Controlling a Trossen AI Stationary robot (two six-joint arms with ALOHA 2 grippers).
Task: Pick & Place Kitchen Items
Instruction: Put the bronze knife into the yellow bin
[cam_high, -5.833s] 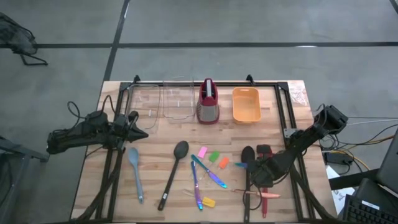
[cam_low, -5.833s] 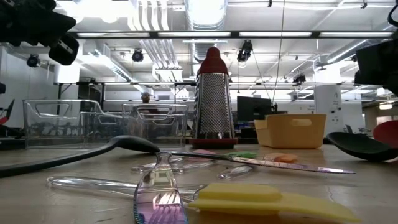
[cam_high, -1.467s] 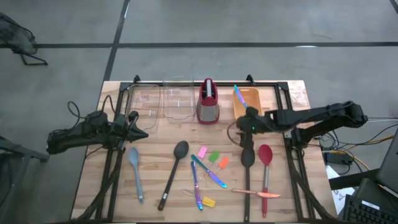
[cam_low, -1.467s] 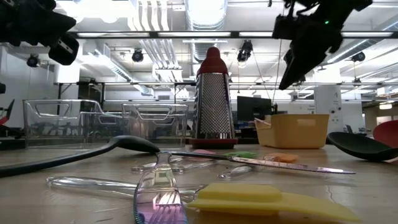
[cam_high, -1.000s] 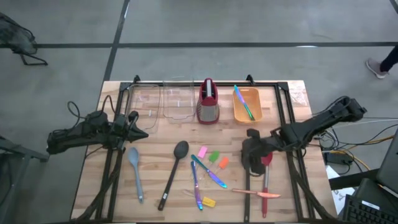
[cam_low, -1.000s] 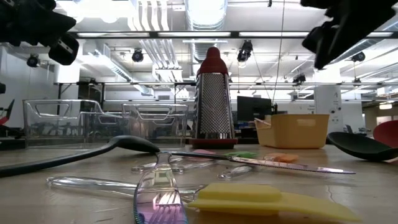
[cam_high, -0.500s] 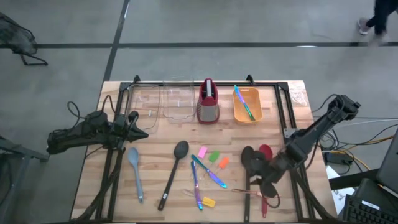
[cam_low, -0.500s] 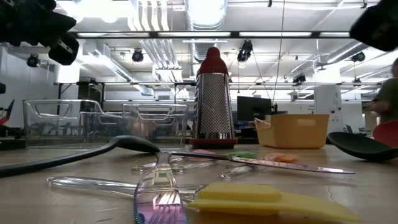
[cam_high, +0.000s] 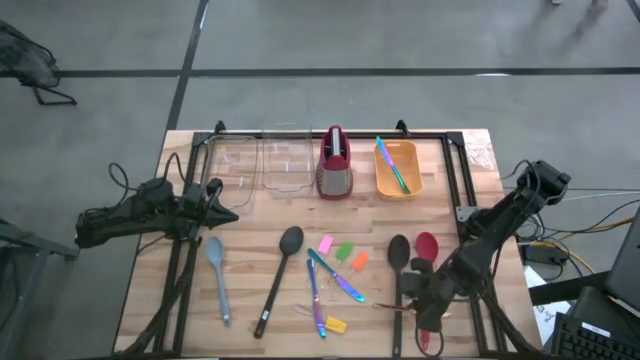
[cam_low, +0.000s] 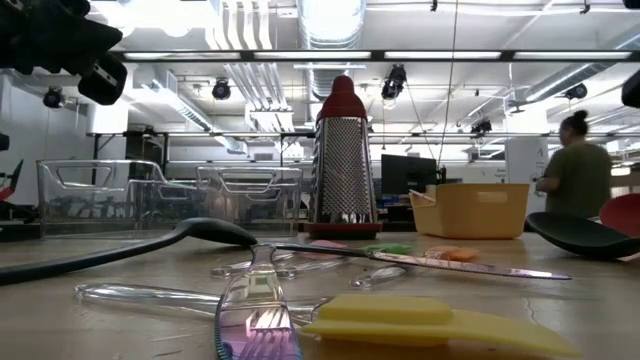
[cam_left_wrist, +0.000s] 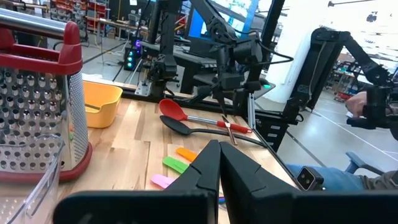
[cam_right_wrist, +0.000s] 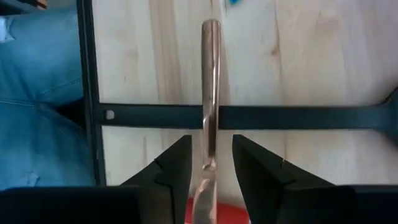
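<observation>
Right gripper (cam_high: 428, 312) at lower right of the high view, fingers part open astride the pink cutlery piece (cam_right_wrist: 209, 93), not visibly clamped.
Cutlery lies across the red spoon (cam_high: 427, 262) handle; left gripper (cam_high: 226, 203), fingers together, empty, sits at centre left.
</observation>
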